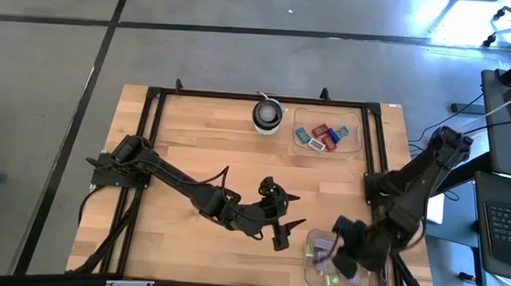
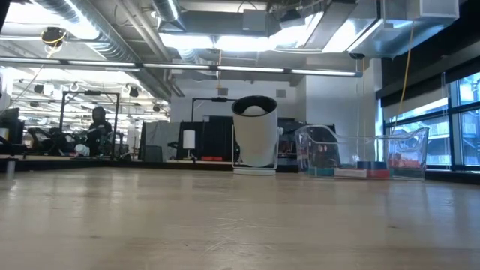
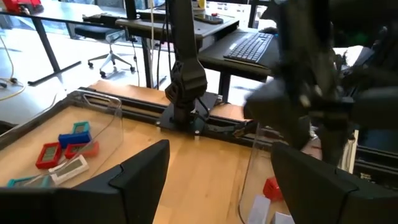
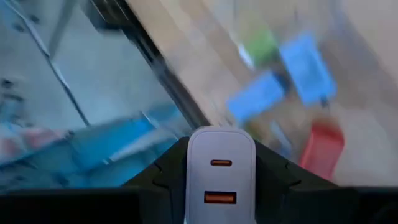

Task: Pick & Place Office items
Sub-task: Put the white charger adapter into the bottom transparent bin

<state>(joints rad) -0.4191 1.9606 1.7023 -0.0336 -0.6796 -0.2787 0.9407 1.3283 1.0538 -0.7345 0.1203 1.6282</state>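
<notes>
The office items are small blocky pieces. Red, blue and teal ones (image 1: pixel 323 135) lie in the far clear tray (image 1: pixel 353 146). Green, lilac and other pieces (image 1: pixel 324 256) lie in the near clear tray (image 1: pixel 372 285). My right gripper (image 1: pixel 346 244) hovers over the near tray, shut on a small white block with two orange ports (image 4: pixel 220 174); blue, green and red pieces (image 4: pixel 283 78) show blurred below it. My left gripper (image 1: pixel 292 214) is open above bare wood left of the near tray; its wrist view (image 3: pixel 224 186) faces both trays. My right gripper pinches the white block by its two side faces (image 4: pixel 193 168), one finger on each side. The fingers point down toward the near tray. The block is lifted clear above the pieces in the tray, its ported face toward the wrist camera.
A round white-and-black cylinder (image 1: pixel 268 115) stands at the far edge, left of the far tray (image 2: pixel 360 154). A black frame rail (image 1: pixel 373 149) runs along the table's right side. Bare wood (image 1: pixel 203 149) lies in the middle. Desks, a keyboard and chairs stand beyond the table.
</notes>
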